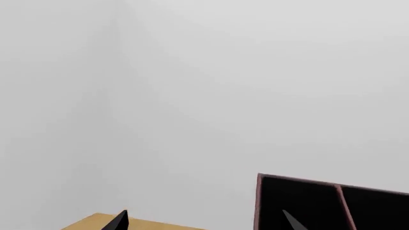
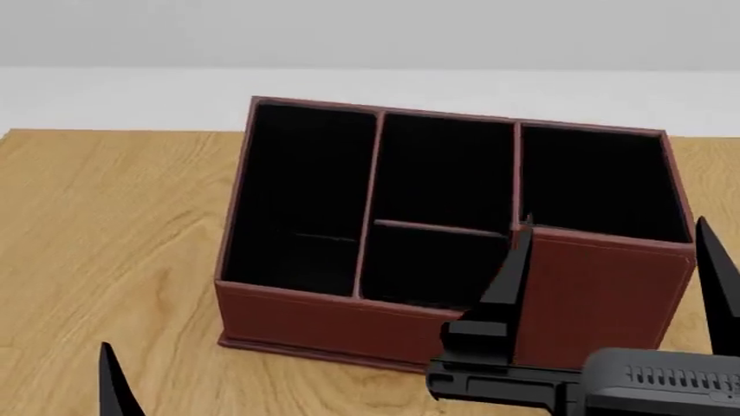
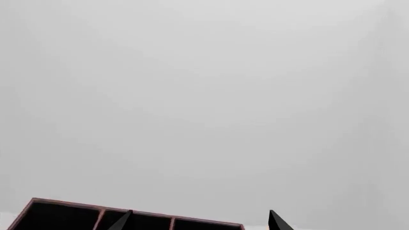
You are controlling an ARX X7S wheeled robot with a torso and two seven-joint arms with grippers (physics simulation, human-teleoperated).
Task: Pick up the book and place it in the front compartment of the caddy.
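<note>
The caddy (image 2: 578, 295), a reddish-brown stitched box with a black interior, sits on the wooden table (image 2: 104, 225) at the centre of the head view, its dividers marking off a long compartment at 9 o'clock, a rear and a front compartment in the middle, and another at 3 o'clock; every compartment that can be seen into looks dark and unfilled. The right gripper (image 2: 613, 260) rises at 5 o'clock in front of the caddy's near right corner, its two black fingers spread well apart with nothing between them; the right wrist view shows the same two tips apart above the caddy's rim (image 3: 128, 212). Of the left gripper (image 2: 113, 381) only one dark tip shows at 7 o'clock; the left wrist view shows two tips set apart and pinching nothing, the table edge (image 1: 96, 221) beneath. The book appears in none of the views, so its place cannot be told.
</note>
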